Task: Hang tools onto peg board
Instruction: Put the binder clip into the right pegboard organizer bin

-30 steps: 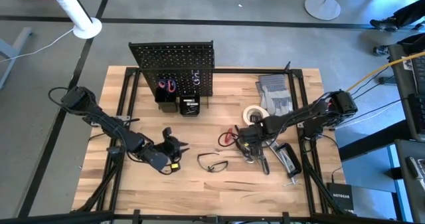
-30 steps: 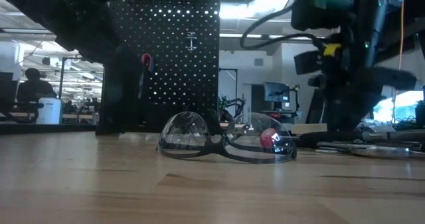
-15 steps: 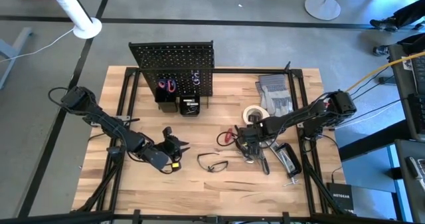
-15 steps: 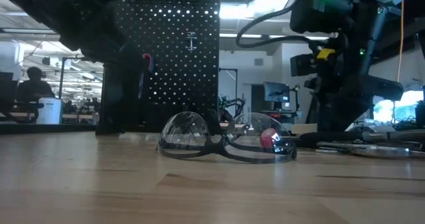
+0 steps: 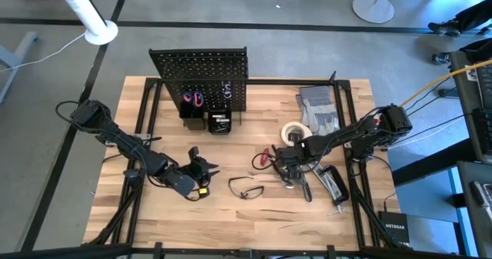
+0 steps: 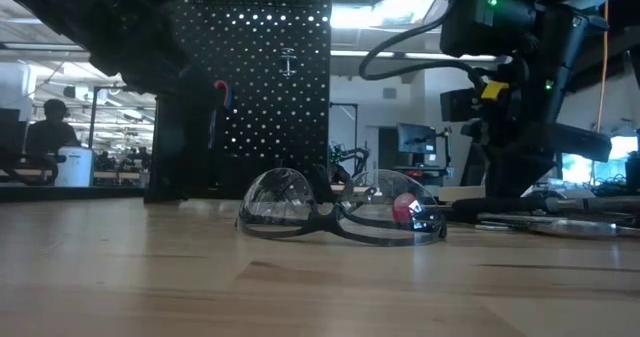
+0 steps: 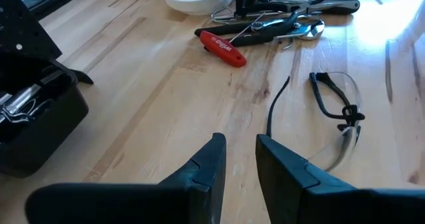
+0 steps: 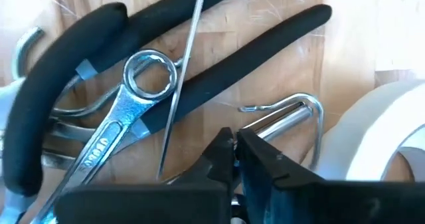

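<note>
Right gripper (image 8: 236, 147) now has its fingers pinched together; half a second back they stood apart. Whether they pinch the thin wire hook (image 8: 292, 111) beside them I cannot tell. The arm itself has barely shifted in the high view, and in the low view its wrist sits slightly lower than before.

Around it, right-centre of the high view: a cluster of tools (image 5: 307, 174). Right wrist view shows black-handled pliers (image 8: 219, 84) crossing the frame, a silver ring spanner (image 8: 126, 117) lying over them, a thin metal rod (image 8: 182, 71) running down the middle, and the white tape roll (image 8: 385, 137) at the right edge, just beside the fingers. Grey gloves (image 5: 317, 109) lie above the roll in the high view.

Left gripper (image 7: 240, 157) is held raised at lower left-centre of the table (image 5: 231, 220), unchanged, fingers set slightly apart with nothing between them. Ahead of it lie the safety glasses (image 7: 339, 111), and farther on a red-handled tool (image 7: 222, 46).

Peg board (image 5: 201, 78) stands upright at upper centre of the high view, well apart from both grippers, with a black bin (image 5: 219, 123) at its foot and a pink-handled tool (image 5: 192, 99) hung on its front.
</note>
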`<action>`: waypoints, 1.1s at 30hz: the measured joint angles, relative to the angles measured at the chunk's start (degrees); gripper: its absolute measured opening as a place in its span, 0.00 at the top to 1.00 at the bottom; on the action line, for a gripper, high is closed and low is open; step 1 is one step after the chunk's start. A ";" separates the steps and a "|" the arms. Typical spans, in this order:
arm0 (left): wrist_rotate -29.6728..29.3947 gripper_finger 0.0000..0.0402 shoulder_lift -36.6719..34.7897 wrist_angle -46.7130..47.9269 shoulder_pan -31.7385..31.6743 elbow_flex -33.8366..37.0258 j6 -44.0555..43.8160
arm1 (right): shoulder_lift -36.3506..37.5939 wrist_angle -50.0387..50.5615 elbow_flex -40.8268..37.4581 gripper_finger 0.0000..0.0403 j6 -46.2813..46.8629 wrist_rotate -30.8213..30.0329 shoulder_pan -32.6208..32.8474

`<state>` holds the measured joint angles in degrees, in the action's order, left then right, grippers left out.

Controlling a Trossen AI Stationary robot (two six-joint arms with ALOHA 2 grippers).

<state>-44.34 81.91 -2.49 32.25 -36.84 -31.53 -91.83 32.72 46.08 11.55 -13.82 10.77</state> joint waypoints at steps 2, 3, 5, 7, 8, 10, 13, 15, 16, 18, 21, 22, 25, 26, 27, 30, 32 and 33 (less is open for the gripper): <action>0.00 0.82 0.00 0.04 -0.07 0.00 0.00 | 0.00 0.04 0.00 0.98 -0.02 -0.13 -0.01; -0.02 0.82 0.00 0.03 -0.08 0.00 0.01 | -0.02 0.11 0.06 0.98 -0.02 -0.13 0.00; 0.00 0.82 0.00 0.03 -0.11 0.00 0.31 | -0.08 0.51 0.53 0.98 -0.03 -0.18 0.08; 0.00 0.82 0.00 0.03 -0.09 0.00 0.31 | -0.17 1.15 1.35 0.97 -0.07 -0.72 0.08; 0.00 0.82 0.00 0.01 -0.09 0.00 0.33 | -0.17 1.39 1.98 0.97 -0.07 -0.87 0.08; 0.00 0.82 0.00 0.03 -0.09 0.00 0.31 | -0.17 1.92 3.57 0.98 -0.60 -1.18 0.08; 0.00 0.82 0.00 0.03 0.00 0.00 0.15 | -0.17 2.29 5.98 0.99 -2.72 -1.52 0.08; 0.00 0.82 0.00 0.03 0.00 0.00 0.18 | -0.16 1.33 7.52 0.99 -3.57 -2.18 0.08; 0.00 0.82 0.00 0.03 0.00 0.00 0.20 | -0.15 0.35 8.16 0.99 -4.48 -2.44 0.08; 0.00 0.82 0.00 0.03 0.01 0.00 0.01 | -0.15 -3.52 8.80 0.99 -6.61 -2.53 0.08; 0.00 0.82 0.00 0.02 0.00 0.00 -0.04 | -0.15 -13.15 8.88 0.99 -10.04 -2.52 -0.03; 0.00 0.82 0.00 -0.05 -0.01 0.00 -0.04 | -0.15 -16.40 8.89 0.99 -10.96 -2.47 -0.24; -0.02 0.82 0.00 -0.17 -0.07 0.00 -0.04 | -0.15 -26.01 8.90 0.99 -13.79 -2.09 -1.20; 0.00 0.82 0.00 -0.27 -0.07 0.00 -0.04 | -0.15 -28.89 8.90 0.99 -14.77 -2.08 -1.65; 0.00 0.82 0.00 -0.38 -0.07 0.00 -0.04 | -0.15 -31.71 8.90 0.99 -15.61 -2.06 -2.15; -0.37 0.82 0.00 -1.53 -0.07 0.00 -0.03 | -0.98 -40.33 8.97 0.99 -16.69 -2.08 -4.04; -0.82 0.82 -0.02 -2.51 -0.06 -0.02 0.66 | -2.84 -45.96 8.97 0.99 -16.80 -2.10 -5.12; -0.84 0.82 -0.02 -3.03 -0.04 -0.02 1.57 | -3.96 -49.04 8.97 0.99 -16.96 -2.08 -5.64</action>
<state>-45.18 81.89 -5.52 32.21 -36.86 -29.96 -95.79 -16.32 55.05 -5.41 -15.90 5.13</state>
